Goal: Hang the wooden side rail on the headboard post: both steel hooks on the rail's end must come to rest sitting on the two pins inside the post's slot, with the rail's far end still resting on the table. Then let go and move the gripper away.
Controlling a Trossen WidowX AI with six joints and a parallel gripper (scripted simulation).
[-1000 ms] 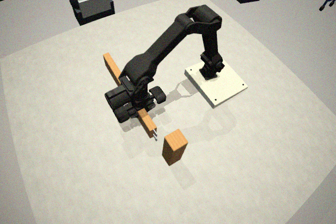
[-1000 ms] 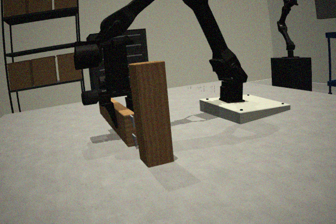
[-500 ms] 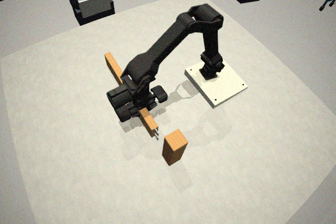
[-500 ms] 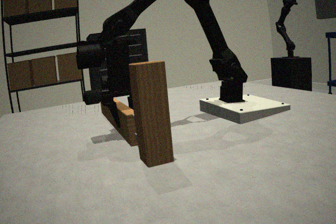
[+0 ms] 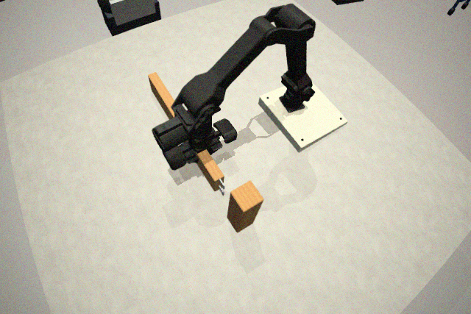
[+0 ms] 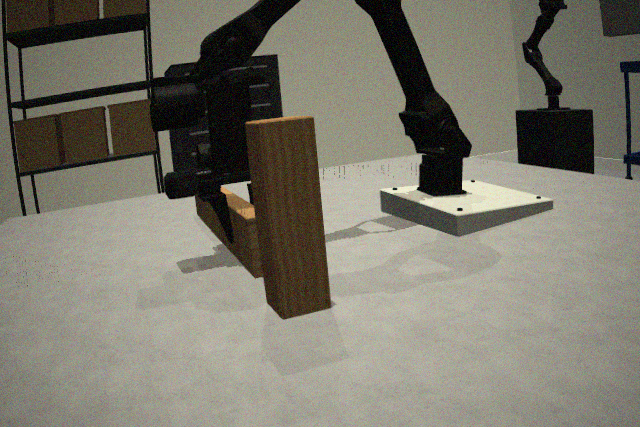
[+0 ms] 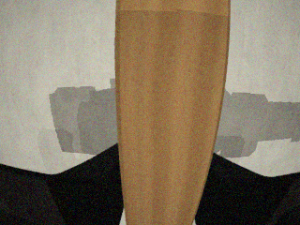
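The wooden side rail (image 5: 211, 168) (image 6: 247, 246) (image 7: 171, 94) runs from the back left toward the post, its far end low over or on the table. My gripper (image 5: 201, 149) (image 6: 237, 220) (image 7: 157, 142) is shut on the rail, with one finger on each side of it. Two steel hooks (image 5: 221, 187) stick out of the rail's near end, with a small gap between them and the post in the top view. The headboard post (image 5: 246, 197) (image 6: 290, 215) stands upright on the table. It hides the hooks in the exterior view. The slot and its pins do not show.
The arm's white base plate (image 5: 319, 120) (image 6: 465, 204) lies on the table (image 5: 114, 249) (image 6: 155, 370), to the right of the rail. The forearm reaches over from there. A shelf rack with boxes, a chair and a second arm on a black stand are off the table.
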